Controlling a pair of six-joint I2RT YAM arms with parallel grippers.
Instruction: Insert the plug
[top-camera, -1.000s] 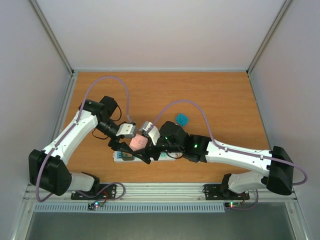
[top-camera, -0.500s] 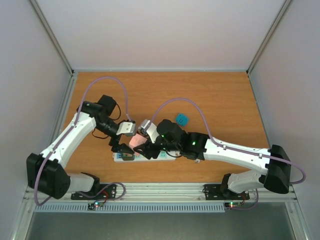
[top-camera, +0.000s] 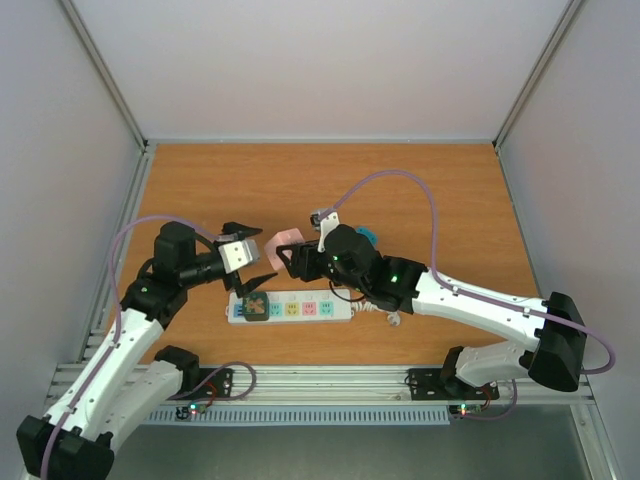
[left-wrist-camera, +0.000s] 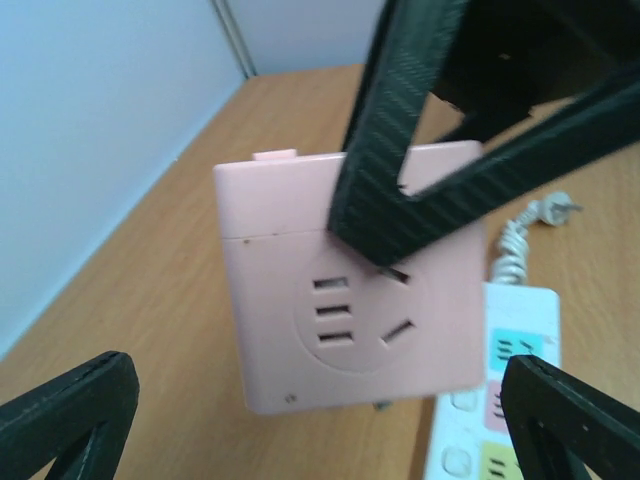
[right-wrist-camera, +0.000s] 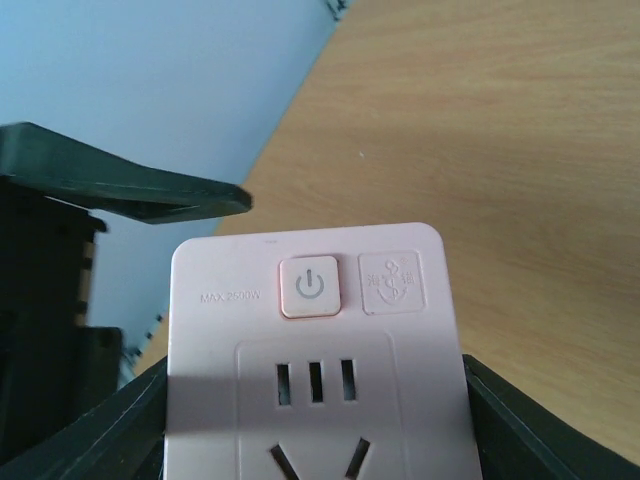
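One pink plug (top-camera: 288, 240) — clamped in the right gripper (top-camera: 286, 252).
Left gripper (top-camera: 254, 256) spread wide, holding nothing — one power strip (top-camera: 300, 309) lies near both.

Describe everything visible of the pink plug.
The pink plug is a squarish block with rounded corners, smooth plastic by its look. One face carries a power button, a small embossed square, faint print and socket slots. The right claw grips its sides, holding it off the table beyond the power strip. The left claw stands open beside it, not touching.
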